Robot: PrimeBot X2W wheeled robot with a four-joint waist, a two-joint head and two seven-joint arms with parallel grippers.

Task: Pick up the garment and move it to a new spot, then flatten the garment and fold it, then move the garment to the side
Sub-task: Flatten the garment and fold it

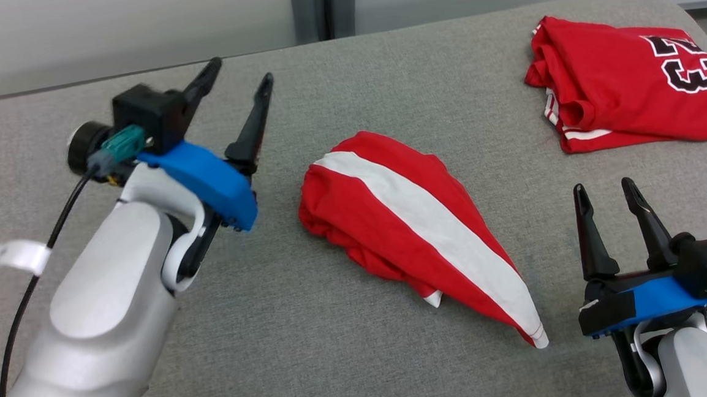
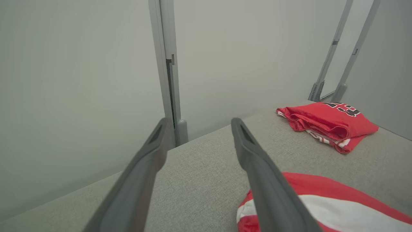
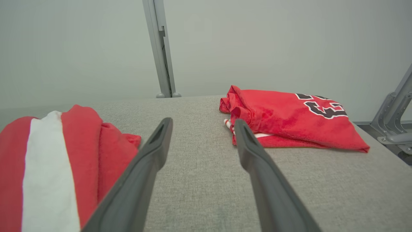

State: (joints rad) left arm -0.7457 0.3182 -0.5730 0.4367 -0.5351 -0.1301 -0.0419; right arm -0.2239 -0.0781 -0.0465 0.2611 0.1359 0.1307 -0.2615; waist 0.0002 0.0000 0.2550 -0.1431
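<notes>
Your left end effector (image 1: 241, 70) hangs released above the grey fabric-covered bench (image 1: 363, 357). Its two long dark fingers are spread wide with nothing between them. To its right, lying on the bench and clearly apart from both fingers, is the crumpled red cloth garment with a broad white stripe (image 1: 404, 220). It is bunched into a rounded bundle that tapers to a point. In the left wrist view, the bundle's rounded end shows past the right-hand finger.

Your right end effector (image 1: 603, 185) is released too, its fingers parted and empty, pointing away across the bench. The garment lies to its left, with the tapered, white-edged tip nearest it, near but not touching.

Ahead of the right end effector and well apart from it, a folded red jersey with black-and-white numerals (image 1: 623, 84) lies flat by the bench's far edge.

Beyond the left end effector's fingertips, a grey metal post (image 2: 167, 64) stands against the pale wall. A white tag (image 1: 10, 256) hangs on the black cable beside the left forearm.
</notes>
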